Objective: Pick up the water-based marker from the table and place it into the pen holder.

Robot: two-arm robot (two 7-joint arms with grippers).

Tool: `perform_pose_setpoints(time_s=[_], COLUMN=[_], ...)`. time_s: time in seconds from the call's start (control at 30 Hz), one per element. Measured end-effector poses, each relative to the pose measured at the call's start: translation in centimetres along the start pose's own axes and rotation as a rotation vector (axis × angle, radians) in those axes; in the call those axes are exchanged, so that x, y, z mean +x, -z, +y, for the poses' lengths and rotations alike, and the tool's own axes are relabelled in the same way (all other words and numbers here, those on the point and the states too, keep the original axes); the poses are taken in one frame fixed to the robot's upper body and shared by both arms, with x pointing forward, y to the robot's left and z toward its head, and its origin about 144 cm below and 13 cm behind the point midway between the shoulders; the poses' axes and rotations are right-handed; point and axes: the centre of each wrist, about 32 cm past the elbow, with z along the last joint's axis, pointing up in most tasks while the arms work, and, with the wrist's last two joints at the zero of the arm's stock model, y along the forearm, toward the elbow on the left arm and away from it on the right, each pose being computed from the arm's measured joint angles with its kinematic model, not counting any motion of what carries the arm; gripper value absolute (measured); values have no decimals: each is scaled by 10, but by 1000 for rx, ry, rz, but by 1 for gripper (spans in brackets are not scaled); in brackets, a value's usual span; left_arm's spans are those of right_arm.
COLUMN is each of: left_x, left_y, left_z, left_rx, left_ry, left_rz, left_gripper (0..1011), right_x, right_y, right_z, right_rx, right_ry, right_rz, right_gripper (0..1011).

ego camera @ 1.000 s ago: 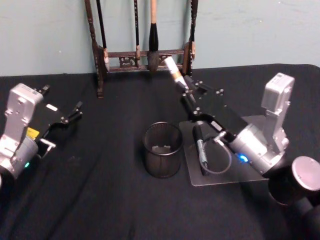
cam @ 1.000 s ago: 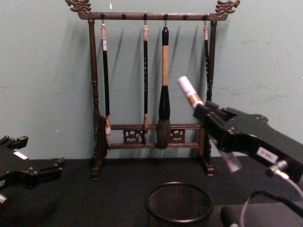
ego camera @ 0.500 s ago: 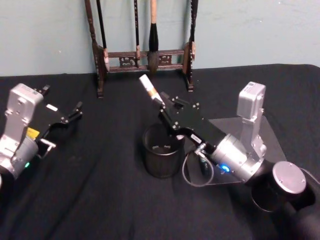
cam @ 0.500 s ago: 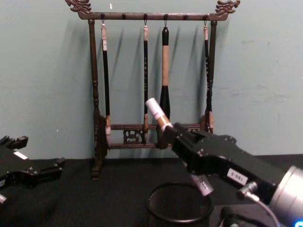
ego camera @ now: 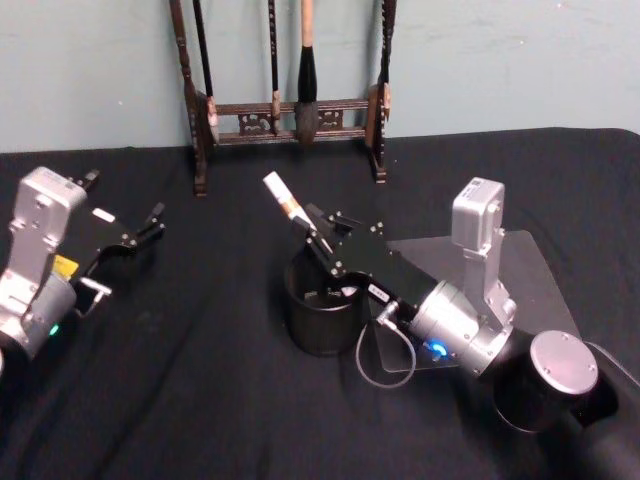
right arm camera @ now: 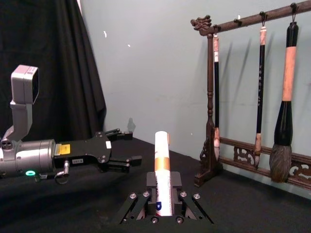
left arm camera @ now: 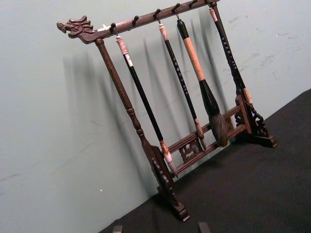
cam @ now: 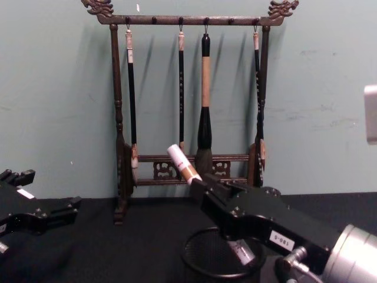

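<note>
Right gripper (ego camera: pixel 328 252) is closed on the water-based marker (ego camera: pixel 288 207), its 2 jaws pinching the barrel around the middle. The white capped end and an orange band stick out ahead of the jaws, up and away from the wrist. The other end pokes out on the wrist side.

Directly below the jaws stands the pen holder (ego camera: pixel 308 335), a round black mesh cup. In the chest view the marker (cam: pixel 181 163) is tilted, not upright, and its lower end hangs at the holder's rim (cam: pixel 194 260). Whether that end is already inside I cannot tell.

Beyond the gripper, against the wall, is the brush rack (ego camera: pixel 290 108) with 4 hanging brushes. Behind and beside the wrist lies a clear flat mat (ego camera: pixel 535 275). Far off to its left side, the left gripper (ego camera: pixel 152 225) rests parked over the black table (ego camera: pixel 200 400), jaws apart and empty.

The marker looks light and stiff, with a smooth plastic barrel, so I would expect it to pivot or slide in a loose pinch. The mid-barrel hold seems right. Once let go it should drop and lean against the mesh wall.
</note>
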Motion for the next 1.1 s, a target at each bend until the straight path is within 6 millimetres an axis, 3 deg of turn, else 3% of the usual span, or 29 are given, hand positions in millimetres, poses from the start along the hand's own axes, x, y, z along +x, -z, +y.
perform_pose_setpoints(time_s=[0.73, 0.97, 1.1], left_x=[0, 0, 0], left_y=[0, 0, 0], left_z=[0, 0, 0], left_rx=[0, 0, 0], left_ry=[0, 0, 0], left_rz=[0, 0, 0], left_gripper=[1001, 1001, 1001], right_x=[-3, -3, -2], right_y=[2, 2, 2], right_z=[-1, -1, -1], right_rx=[-18, -17, -17], right_ry=[9, 8, 8], right_rz=[-16, -15, -14], right_gripper=[177, 358, 529])
